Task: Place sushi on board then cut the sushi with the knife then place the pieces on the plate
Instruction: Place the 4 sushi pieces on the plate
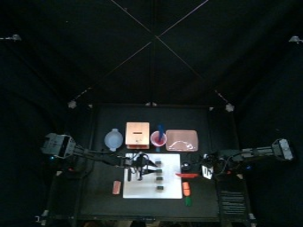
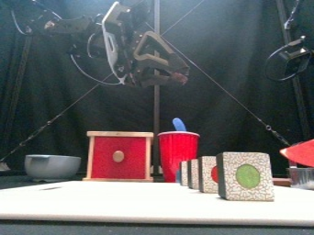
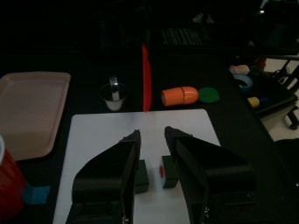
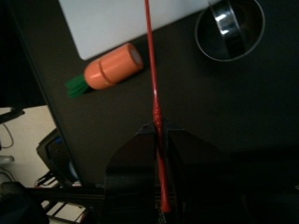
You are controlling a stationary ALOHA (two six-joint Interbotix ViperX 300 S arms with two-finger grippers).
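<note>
The white cutting board [image 1: 154,180] lies at the table's front middle. Several sushi pieces [image 2: 245,175] stand on it in a row, dark with a green and red face; they show under my left jaws [image 3: 170,171]. My left gripper [image 3: 152,153] hangs open above them, high over the board in the front view [image 2: 141,48], holding nothing. My right gripper [image 4: 158,166] is shut on the red knife [image 4: 152,96], off the board's right edge. The knife's blade [image 3: 146,74] stands edge-on beyond the board. The pink plate [image 1: 182,138] lies at the back right.
A toy carrot [image 4: 111,68] and the metal cutter [image 4: 237,26] lie right of the board. The wooden box [image 2: 119,156], the red cup [image 2: 178,154] with a blue knife [image 2: 179,124], and the blue-grey bowl [image 2: 51,166] stand behind the board.
</note>
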